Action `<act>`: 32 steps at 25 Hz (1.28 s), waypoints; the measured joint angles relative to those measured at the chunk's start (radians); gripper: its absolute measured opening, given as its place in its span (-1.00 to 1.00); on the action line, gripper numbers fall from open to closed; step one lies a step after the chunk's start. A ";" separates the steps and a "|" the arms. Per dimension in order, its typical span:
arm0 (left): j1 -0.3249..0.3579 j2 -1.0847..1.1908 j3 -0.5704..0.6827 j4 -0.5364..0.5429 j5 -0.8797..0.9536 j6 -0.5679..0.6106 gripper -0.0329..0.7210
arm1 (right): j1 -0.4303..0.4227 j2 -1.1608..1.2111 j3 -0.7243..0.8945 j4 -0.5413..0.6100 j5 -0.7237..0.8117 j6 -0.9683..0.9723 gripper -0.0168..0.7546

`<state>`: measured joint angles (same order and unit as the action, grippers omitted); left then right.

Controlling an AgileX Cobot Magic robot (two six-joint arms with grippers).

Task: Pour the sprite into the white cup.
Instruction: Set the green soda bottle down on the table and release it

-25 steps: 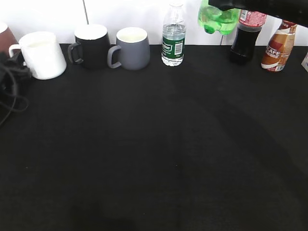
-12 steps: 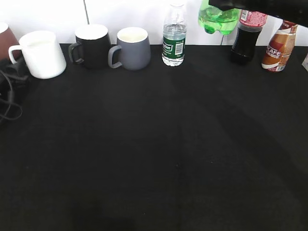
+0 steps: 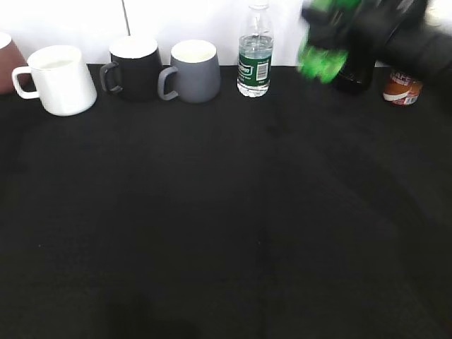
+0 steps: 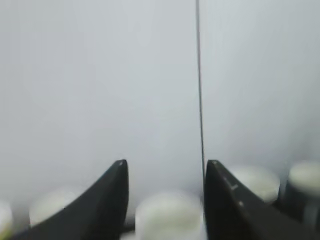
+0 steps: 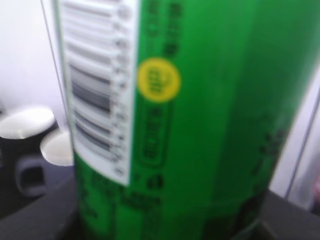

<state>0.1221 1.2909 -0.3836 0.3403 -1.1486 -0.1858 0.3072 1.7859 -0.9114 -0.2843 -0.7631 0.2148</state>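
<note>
Over the black tabletop (image 3: pixel 226 212), your right fingers (image 3: pixel 353 32), clamped on the sprite (image 3: pixel 321 53), now swing it down from the top edge, well apart from the white cup (image 3: pixel 62 79), while your left fingers (image 4: pixel 165 200) hang wide and empty.

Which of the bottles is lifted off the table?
The green sprite. The right claw holds it in the air, blurred. The clear water bottle and the brown bottle stand on the table.

Green bottle (image 5: pixel 200 120): translucent plastic, glossy printed label. White mug (image 3: pixel 62 79), upper left: glossy ceramic. Black mug (image 3: pixel 134 66) and grey mug (image 3: pixel 193 70): duller matt look. Water bottle (image 3: pixel 255 51): clear plastic. Table (image 3: pixel 226 226): matt black cloth.
</note>
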 joint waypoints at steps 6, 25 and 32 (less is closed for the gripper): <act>0.000 -0.458 0.004 0.016 0.412 -0.052 0.03 | -0.002 0.258 -0.020 0.113 -0.193 -0.097 0.05; 0.000 -0.546 0.005 0.179 0.434 -0.232 0.02 | -0.074 0.507 -0.243 0.053 -0.294 -0.199 0.18; 0.000 -0.546 0.005 0.193 0.472 -0.232 0.02 | -0.074 0.502 -0.226 0.068 -0.245 -0.160 0.41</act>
<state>0.1221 0.7452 -0.3787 0.5330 -0.6765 -0.4174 0.2334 2.2880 -1.1373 -0.2167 -1.0081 0.0551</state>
